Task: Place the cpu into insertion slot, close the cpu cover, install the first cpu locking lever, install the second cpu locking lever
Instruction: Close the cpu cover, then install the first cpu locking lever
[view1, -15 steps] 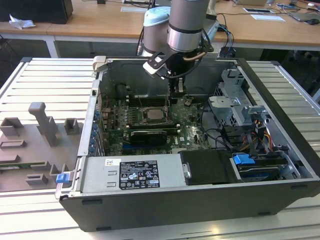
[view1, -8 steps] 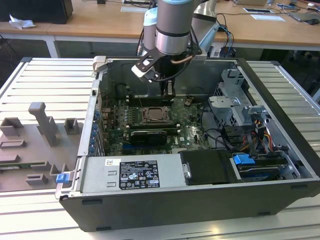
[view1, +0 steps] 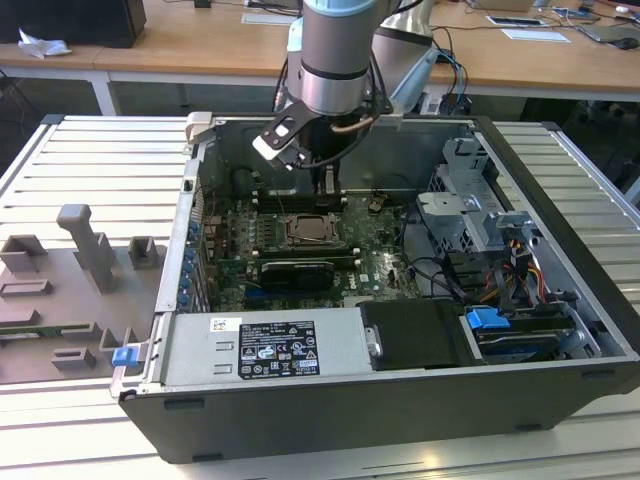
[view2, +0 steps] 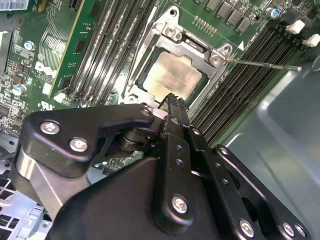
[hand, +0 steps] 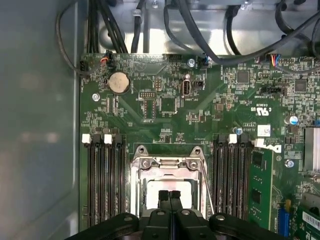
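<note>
The cpu (view2: 175, 77), a silvery square chip, lies flat in the insertion slot (view1: 312, 229) on the green board. The cpu cover (view2: 195, 47), a thin metal frame, lies down around the chip, whose top shows through its window. In the first wrist view the cpu (hand: 152, 189) and cover (hand: 167, 162) sit just beyond my fingertips. One thin locking lever (view2: 262, 64) sticks out sideways over the memory slots; it appears slanted (hand: 206, 195) beside the socket. A second thin lever (view2: 136, 57) runs along the socket's other side. My gripper (view2: 172, 99) (hand: 169, 194) (view1: 325, 188) is shut, empty, just above the chip's edge.
Black memory slots (hand: 105, 180) (hand: 231, 175) flank the socket on both sides. The open case's grey wall (view2: 280, 130) rises close by. A black graphics card (view1: 295, 270), power supply (view1: 265, 350) and drive cage (view1: 470, 215) crowd the case. Grey fixtures (view1: 85, 250) stand outside.
</note>
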